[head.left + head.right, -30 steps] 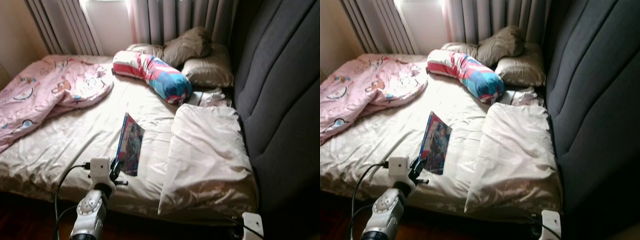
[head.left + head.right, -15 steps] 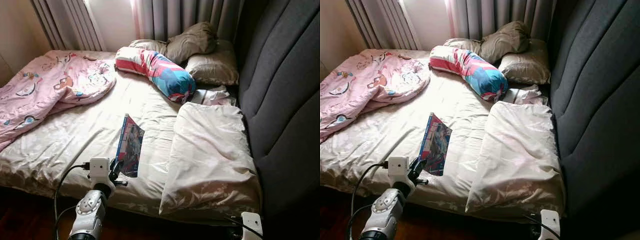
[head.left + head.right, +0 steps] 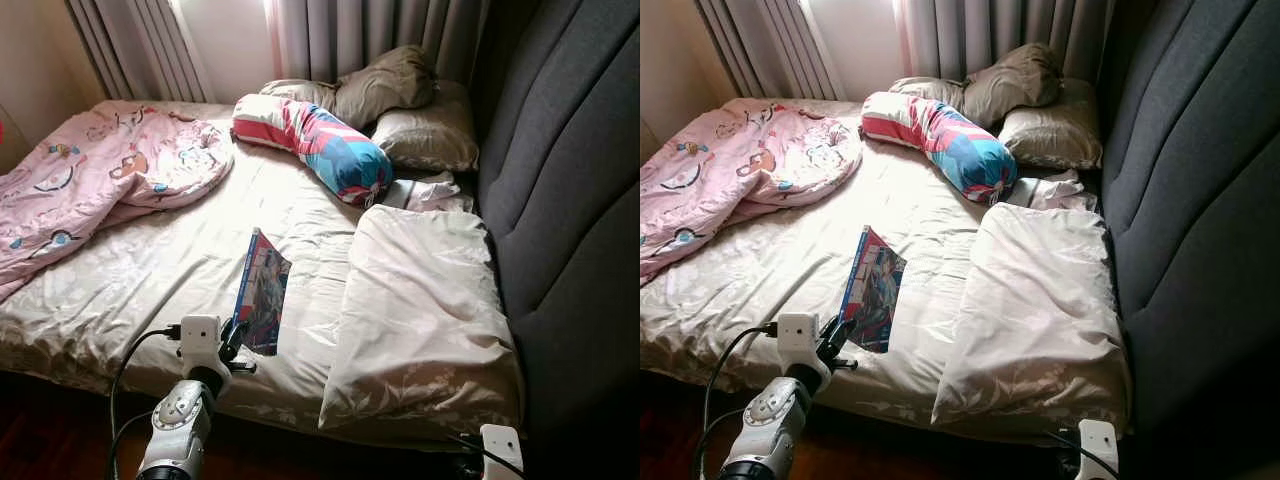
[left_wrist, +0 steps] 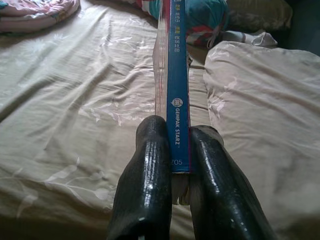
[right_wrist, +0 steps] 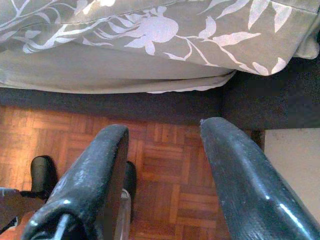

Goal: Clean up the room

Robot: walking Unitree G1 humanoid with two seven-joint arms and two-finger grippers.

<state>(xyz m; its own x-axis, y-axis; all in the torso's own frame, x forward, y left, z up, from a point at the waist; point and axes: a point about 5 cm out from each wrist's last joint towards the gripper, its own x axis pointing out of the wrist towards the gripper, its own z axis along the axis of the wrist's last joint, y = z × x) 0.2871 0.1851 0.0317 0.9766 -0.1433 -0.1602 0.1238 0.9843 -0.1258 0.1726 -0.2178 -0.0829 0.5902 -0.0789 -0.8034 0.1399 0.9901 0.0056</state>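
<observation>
A thin blue-spined book (image 3: 262,290) stands on edge, tilted, over the cream bed sheet (image 3: 160,270) near the bed's front edge. My left gripper (image 3: 233,338) is shut on its near end; the left wrist view has both black fingers (image 4: 150,165) pressed against the blue spine (image 4: 178,80). My right gripper (image 5: 162,155) hangs open by the bed's front right corner, above the wooden parquet floor (image 5: 165,200), with nothing between its fingers.
A pink cartoon quilt (image 3: 90,180) is bunched at the bed's far left. A striped red, white and blue bolster (image 3: 320,145), brown pillows (image 3: 400,110) and a cream pillow (image 3: 420,310) lie along the dark grey headboard (image 3: 560,200). Curtains (image 3: 330,40) hang behind.
The camera has barely moved, so the bed sits almost the same in view. The left gripper still holds the book in about the same place.
</observation>
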